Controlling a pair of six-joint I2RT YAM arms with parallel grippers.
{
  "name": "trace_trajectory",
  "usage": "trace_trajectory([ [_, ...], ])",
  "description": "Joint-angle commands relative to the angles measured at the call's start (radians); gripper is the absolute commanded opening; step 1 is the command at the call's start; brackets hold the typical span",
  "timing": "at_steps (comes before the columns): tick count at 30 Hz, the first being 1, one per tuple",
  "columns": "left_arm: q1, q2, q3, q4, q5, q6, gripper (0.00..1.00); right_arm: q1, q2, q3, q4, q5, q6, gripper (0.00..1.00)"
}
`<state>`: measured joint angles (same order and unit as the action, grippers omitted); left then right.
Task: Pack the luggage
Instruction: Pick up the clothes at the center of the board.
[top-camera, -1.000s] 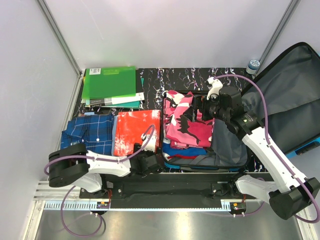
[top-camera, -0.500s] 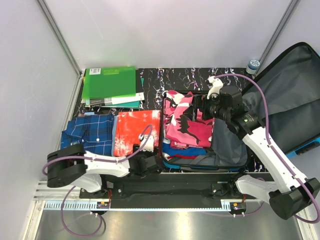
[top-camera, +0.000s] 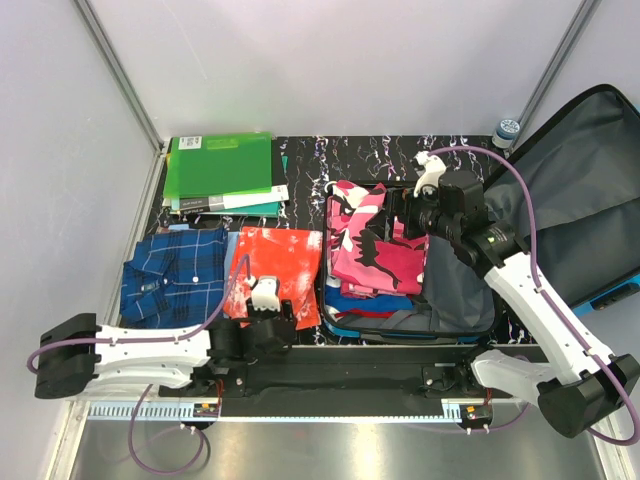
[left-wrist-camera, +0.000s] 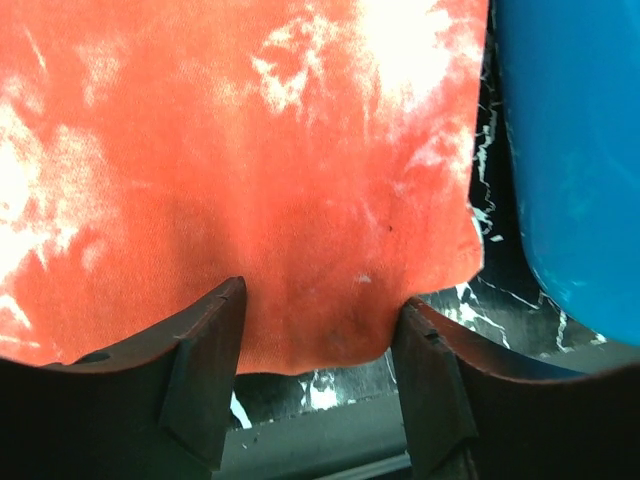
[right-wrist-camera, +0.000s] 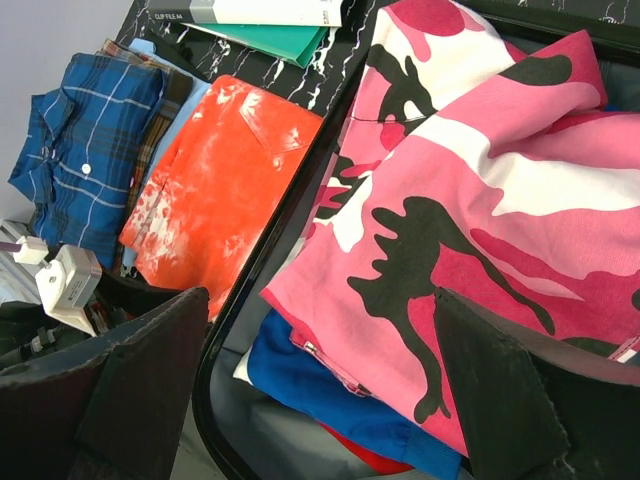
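Observation:
The luggage (top-camera: 462, 292) lies open on the table, grey lining up, its lid (top-camera: 580, 190) leaning back to the right. Inside it a pink camouflage garment (top-camera: 375, 245) (right-wrist-camera: 480, 200) lies on top of a blue one (right-wrist-camera: 340, 390). My right gripper (top-camera: 400, 222) (right-wrist-camera: 320, 300) hangs open just above that pile, touching nothing. An orange-red shirt (top-camera: 275, 262) (left-wrist-camera: 250, 150) lies left of the luggage. My left gripper (top-camera: 272, 318) (left-wrist-camera: 320, 300) sits low at its near hem, open, with one finger on each side of the bulging hem. The blue shell (left-wrist-camera: 570, 150) is to its right.
A folded blue plaid shirt (top-camera: 170, 270) (right-wrist-camera: 80, 140) lies left of the orange one. Green folders (top-camera: 220, 165) are stacked at the back left. A bottle (top-camera: 507, 130) stands by the back right post. White walls close in the left and the back.
My left arm has swung left and drawn back, bringing its gripper from beside the luggage to the orange shirt's near hem, with the jaws narrowing. The right arm has not moved.

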<state>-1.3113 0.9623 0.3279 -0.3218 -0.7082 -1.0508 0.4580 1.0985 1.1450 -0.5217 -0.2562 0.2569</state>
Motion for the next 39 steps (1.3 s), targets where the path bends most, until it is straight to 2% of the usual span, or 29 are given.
trace_trajectory([
  [1,-0.012,-0.069,-0.026,-0.065,0.061,-0.009,0.00,0.005,0.015,0.055,0.002,-0.035,0.008,0.98],
  [7,-0.014,-0.157,-0.052,-0.071,0.075,-0.012,0.00,0.010,0.115,0.125,0.003,-0.124,0.001,0.97],
  [10,-0.016,-0.174,-0.050,-0.083,0.079,-0.014,0.00,0.056,0.185,0.194,-0.003,-0.114,-0.030,0.96],
  [18,-0.016,-0.206,0.022,-0.164,0.064,0.020,0.00,0.160,0.394,0.381,-0.018,-0.120,-0.108,0.96],
  [23,-0.014,-0.200,0.080,-0.188,0.055,0.063,0.01,0.174,0.541,0.469,-0.020,-0.160,-0.125,0.97],
  [24,-0.014,-0.191,0.089,-0.189,0.056,0.067,0.04,0.176,0.560,0.479,-0.021,-0.172,-0.128,0.96],
  [25,-0.014,-0.186,0.097,-0.194,0.059,0.071,0.18,0.174,0.599,0.502,-0.023,-0.178,-0.133,0.97],
  [27,-0.014,-0.175,0.117,-0.197,0.061,0.080,0.20,0.174,0.661,0.533,-0.046,-0.193,-0.157,0.97],
  [28,-0.013,-0.175,0.129,-0.203,0.056,0.081,0.25,0.174,0.682,0.564,-0.055,-0.199,-0.180,0.97],
  [31,-0.011,-0.180,0.155,-0.220,0.049,0.086,0.48,0.180,0.770,0.645,-0.109,-0.212,-0.229,0.98],
  [32,-0.009,-0.184,0.161,-0.223,0.049,0.090,0.62,0.182,0.793,0.668,-0.136,-0.213,-0.240,0.98],
  [35,-0.005,-0.195,0.180,-0.234,0.058,0.103,0.74,0.188,0.873,0.752,-0.179,-0.224,-0.287,0.98],
  [39,-0.003,-0.209,0.213,-0.272,0.073,0.107,0.83,0.211,0.969,0.873,-0.216,-0.268,-0.367,0.99],
])
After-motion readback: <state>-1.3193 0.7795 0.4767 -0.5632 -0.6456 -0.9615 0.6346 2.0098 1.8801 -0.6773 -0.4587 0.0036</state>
